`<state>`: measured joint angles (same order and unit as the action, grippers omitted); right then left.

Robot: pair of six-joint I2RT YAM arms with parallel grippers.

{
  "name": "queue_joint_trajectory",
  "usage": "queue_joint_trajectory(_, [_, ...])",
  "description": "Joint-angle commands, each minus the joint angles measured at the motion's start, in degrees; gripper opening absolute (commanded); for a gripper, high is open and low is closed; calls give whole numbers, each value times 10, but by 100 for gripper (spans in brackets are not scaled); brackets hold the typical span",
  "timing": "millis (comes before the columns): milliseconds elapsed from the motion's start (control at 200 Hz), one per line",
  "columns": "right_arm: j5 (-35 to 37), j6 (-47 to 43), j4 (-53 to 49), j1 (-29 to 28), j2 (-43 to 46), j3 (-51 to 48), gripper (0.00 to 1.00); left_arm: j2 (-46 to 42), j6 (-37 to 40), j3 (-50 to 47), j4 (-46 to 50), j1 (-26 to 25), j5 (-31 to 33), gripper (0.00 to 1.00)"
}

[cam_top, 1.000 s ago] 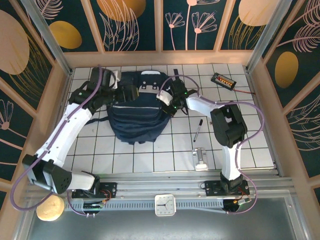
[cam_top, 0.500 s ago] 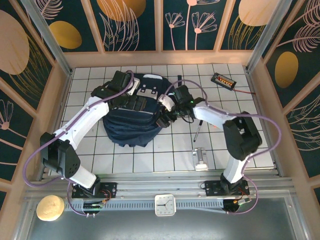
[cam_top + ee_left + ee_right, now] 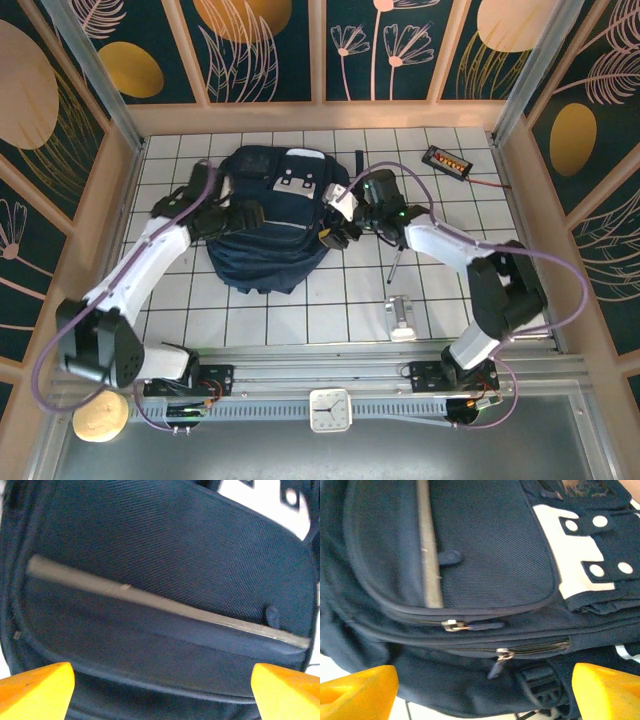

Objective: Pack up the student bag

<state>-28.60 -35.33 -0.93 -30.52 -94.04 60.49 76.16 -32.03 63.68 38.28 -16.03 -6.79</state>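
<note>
- The student bag (image 3: 268,250) is lying flat on the worktop (image 3: 300,320), left of centre and toward the far side. Its long axis is running near to far, with the white buckle patch (image 3: 300,180) at the far end.
- The left tool (image 3: 247,214) is hovering at the bag's left flank, pointing right across it. Its fingers are spread wide, with nothing between them.
- The right tool (image 3: 333,232) is sitting at the bag's right flank, facing left. Its fingers are likewise spread and gripping nothing.
- The bag is lying between the two tools.
- In the right wrist view, two zipper pulls (image 3: 455,625) (image 3: 504,654) are showing on the side seams just ahead of the right tool. Both zips are looking closed.
- Judgement: the right arm is the nearer one for the zips, and also for the pen (image 3: 396,260) lying to the bag's right.
</note>
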Motion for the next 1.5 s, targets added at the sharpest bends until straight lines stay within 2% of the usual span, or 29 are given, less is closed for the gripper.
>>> queue_joint_trajectory(0, [-16, -45, 33, 10, -42, 47, 89, -44, -175, -52, -86, 14, -122, 91])
queue_joint_trajectory(110, [-25, -57, 23, 10, -82, 79, 88, -46, -212, -76, -128, 14, -150, 91])
queue_joint_trajectory(370, [-58, -75, -3, -5, -130, 119, 84, -16, -168, -64, -92, 20, -125, 92])
queue_joint_trajectory(606, [-88, -60, 12, -5, -126, 86, 81, 0, -150, -61, -86, 23, -123, 92])
queue_joint_trajectory(686, [-88, -51, 0, 0, -134, 92, 77, 2, -142, -59, -79, 26, -119, 92])
queue_joint_trajectory(771, [-109, 34, 75, 30, -102, 57, 73, 0, -129, -49, -64, 26, -108, 92])
queue_joint_trajectory(891, [-92, 154, 187, 67, -23, -27, 72, -12, -104, -35, -47, 26, -92, 90])
queue_joint_trajectory(981, [-100, 172, 193, 83, 18, -67, 71, -24, -90, -30, -33, 25, -84, 89])
queue_joint_trajectory(1071, [-97, 136, 154, 82, 39, -86, 69, -37, -84, -42, -19, 25, -86, 89])
queue_joint_trajectory(1191, [-81, 98, 121, 59, 38, -98, 66, -73, -121, -92, -32, 25, -108, 88])
queue_joint_trajectory(1326, [-59, 95, 144, 26, 12, -100, 65, -115, -205, -162, -96, 12, -147, 85])
queue_joint_trajectory(1496, [-22, 79, 150, -1, -47, -59, 60, -117, -269, -203, -158, -21, -153, 84])
